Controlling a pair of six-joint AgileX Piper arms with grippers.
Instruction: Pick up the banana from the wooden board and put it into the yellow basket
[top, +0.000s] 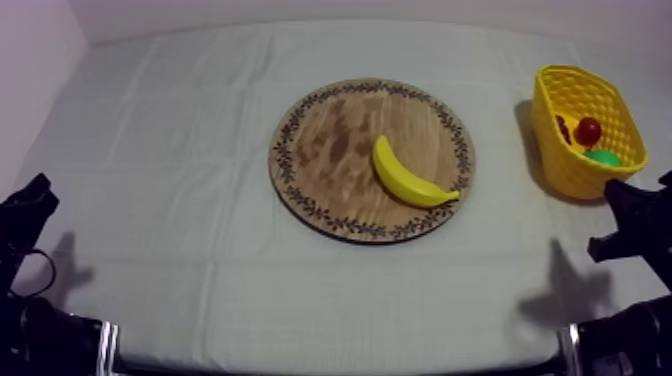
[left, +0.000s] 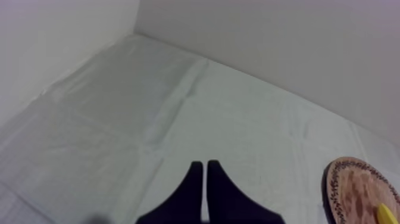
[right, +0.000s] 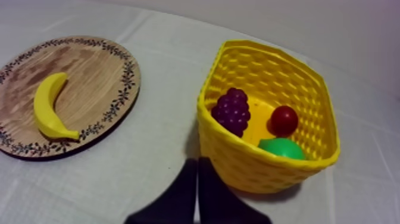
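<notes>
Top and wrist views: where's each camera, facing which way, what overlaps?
Top view: above the table, slanting down on wooden board, banana, yellow basket; left arm and right arm at lower edges.
Left wrist view: on the left arm, facing across the cloth to the walls; left gripper shut.
Right wrist view: on the right arm, facing the basket holding grapes, small red fruit, green fruit; right gripper shut.
Shared: board and banana in all three; basket in top and right wrist views.

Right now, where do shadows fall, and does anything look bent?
Top view: the yellow plastic basket throws a dark shadow toward the round wooden board, and the table bows at its far edge. Right wrist view: soft shadow hugs the basket's base.
</notes>
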